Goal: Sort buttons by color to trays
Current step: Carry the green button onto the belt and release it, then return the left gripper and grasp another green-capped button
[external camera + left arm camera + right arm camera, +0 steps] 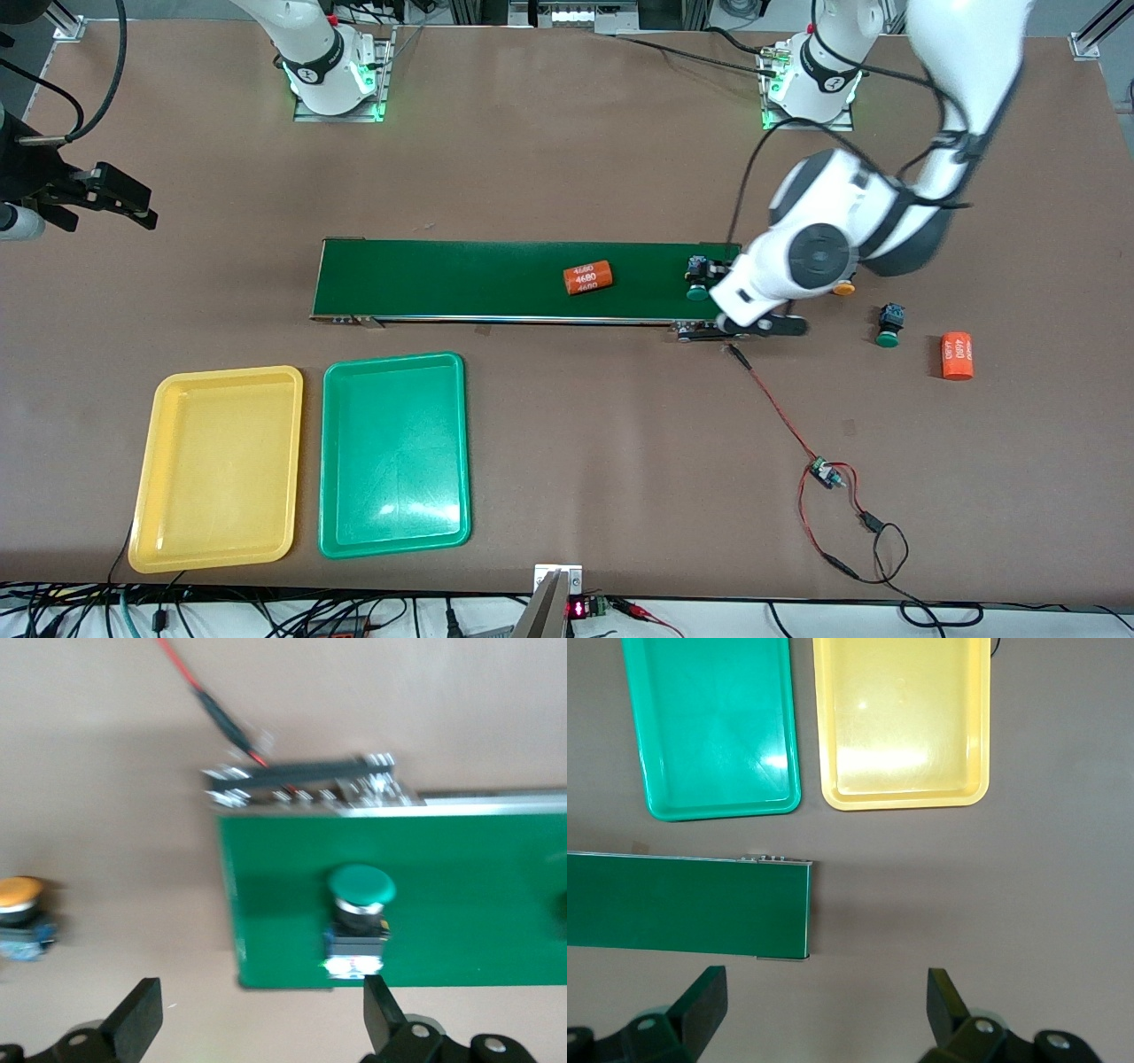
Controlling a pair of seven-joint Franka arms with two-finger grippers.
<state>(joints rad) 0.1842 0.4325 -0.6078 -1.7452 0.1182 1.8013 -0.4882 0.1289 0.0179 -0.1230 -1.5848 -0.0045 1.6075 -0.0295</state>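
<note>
Green button (359, 917) is seen lying on belt (461, 895), presumably for transport to the trays (394, 452). Left end effector (257, 1014) is held spread above it; right end effector (824, 1005) is parked spread beyond belt's other end.

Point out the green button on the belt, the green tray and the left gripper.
green button (361, 885): left wrist view, on its cap.
green tray (394, 368): front view, on its rim.
left gripper (263, 1017): left wrist view, midway between open fingertips.
</note>
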